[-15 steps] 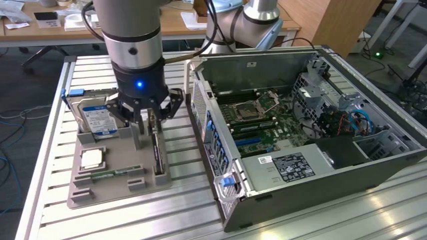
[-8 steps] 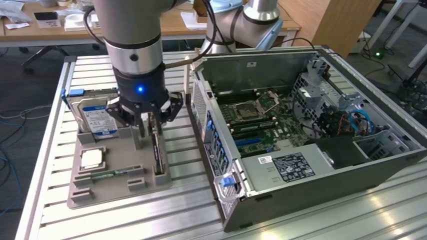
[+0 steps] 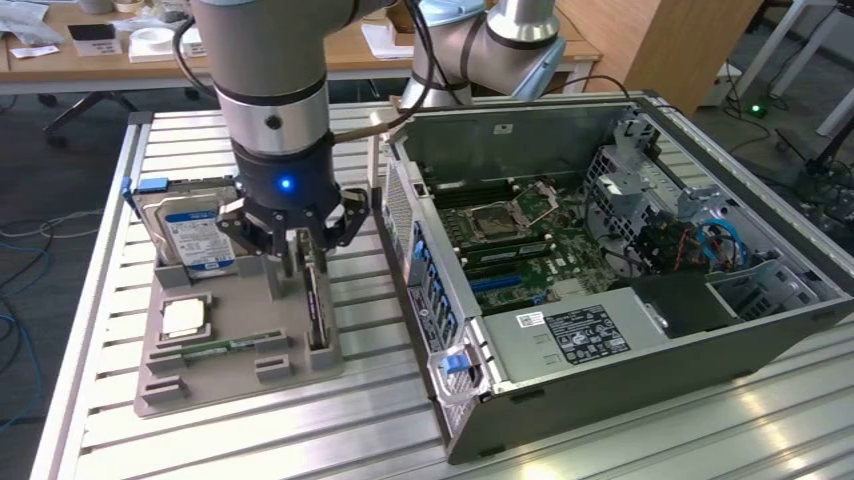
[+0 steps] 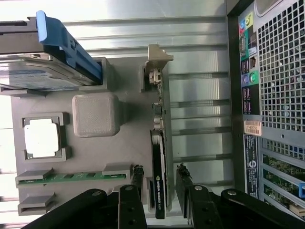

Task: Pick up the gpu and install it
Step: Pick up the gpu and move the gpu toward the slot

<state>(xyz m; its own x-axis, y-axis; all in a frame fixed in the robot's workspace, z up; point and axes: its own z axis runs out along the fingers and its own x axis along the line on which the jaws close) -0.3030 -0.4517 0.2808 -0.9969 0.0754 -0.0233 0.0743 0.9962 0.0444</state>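
Exterior view: claw (image 3: 304, 262) low over the gpu (image 3: 315, 312), which stands on edge in the grey tray (image 3: 227, 375) on the table (image 3: 200, 445); a tilted pull could jam it in its slot. Wrist view: jaws apart, straddling the card without touching it, well off from the bracket end. Gripped there, it may swing or slip.

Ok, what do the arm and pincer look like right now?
The arm is a silver-grey tube with a black band and a black wrist carrying a lit blue light; a black cable loops beside it. The pincer is black, with linked bars and round pivot bolts.
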